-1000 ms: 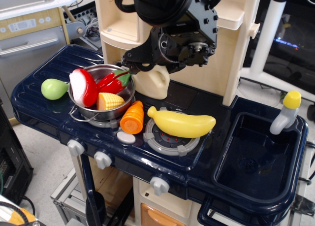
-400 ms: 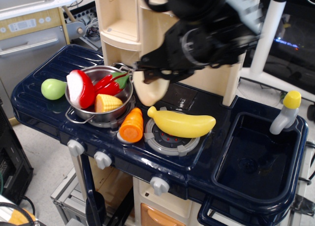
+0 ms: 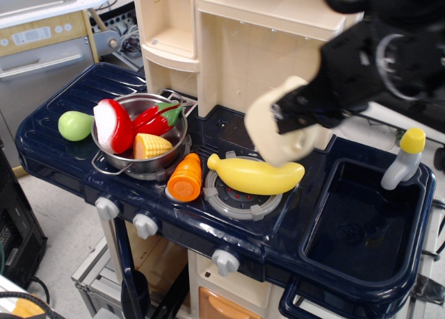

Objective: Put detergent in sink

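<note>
The cream-white detergent jug [image 3: 274,131] hangs in the air, tilted, above the right end of the yellow banana. My black gripper [image 3: 306,110] is shut on the jug's upper part; motion blur hides the fingertips. The navy-blue sink [image 3: 365,222] lies to the lower right with nothing in it, and its grey faucet with a yellow top [image 3: 405,158] stands at its far right rim. The jug is left of the sink, over the stove area.
A yellow banana [image 3: 256,174] lies on the burner. An orange carrot [image 3: 186,178] lies beside a steel pot [image 3: 142,135] holding toy vegetables. A green pear [image 3: 75,125] sits at the left. The cream cupboard tower [image 3: 229,48] stands behind.
My gripper has lifted the detergent jug from the back of the counter beside the pot and carried it right, over the banana toward the sink. The carrot and pot have shifted slightly.
</note>
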Available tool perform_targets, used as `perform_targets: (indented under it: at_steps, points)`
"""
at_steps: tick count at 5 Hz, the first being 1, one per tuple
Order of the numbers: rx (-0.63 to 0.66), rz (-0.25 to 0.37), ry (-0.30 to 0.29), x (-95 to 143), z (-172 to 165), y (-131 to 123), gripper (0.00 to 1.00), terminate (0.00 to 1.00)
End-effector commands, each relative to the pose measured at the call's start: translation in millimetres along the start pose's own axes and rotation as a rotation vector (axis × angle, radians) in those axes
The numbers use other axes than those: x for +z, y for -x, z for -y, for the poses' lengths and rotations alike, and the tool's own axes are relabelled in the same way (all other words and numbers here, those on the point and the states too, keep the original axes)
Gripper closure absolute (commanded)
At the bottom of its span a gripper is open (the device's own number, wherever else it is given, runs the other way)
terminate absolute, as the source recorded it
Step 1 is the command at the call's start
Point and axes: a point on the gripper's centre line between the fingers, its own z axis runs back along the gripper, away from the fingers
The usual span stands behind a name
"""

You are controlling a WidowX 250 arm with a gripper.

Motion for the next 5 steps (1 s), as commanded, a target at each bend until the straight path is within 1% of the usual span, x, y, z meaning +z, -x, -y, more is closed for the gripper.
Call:
perform_targets:
  at_steps: [1,2,3,4,5]
  points:
    - [0.141,-0.247,0.080,38,21,23,1.00,0.00]
    - [0.125,-0.336,0.133,33,35,38,1.00,0.00]
    - [0.085,-0.377,0.171,16,38,50,1.00,0.00]
    - [0.050,-0.411,0.212,0,40,54,1.00,0.00]
    - [-0.017,-0.434,0.287,-10,38,57,0.00,1.00]
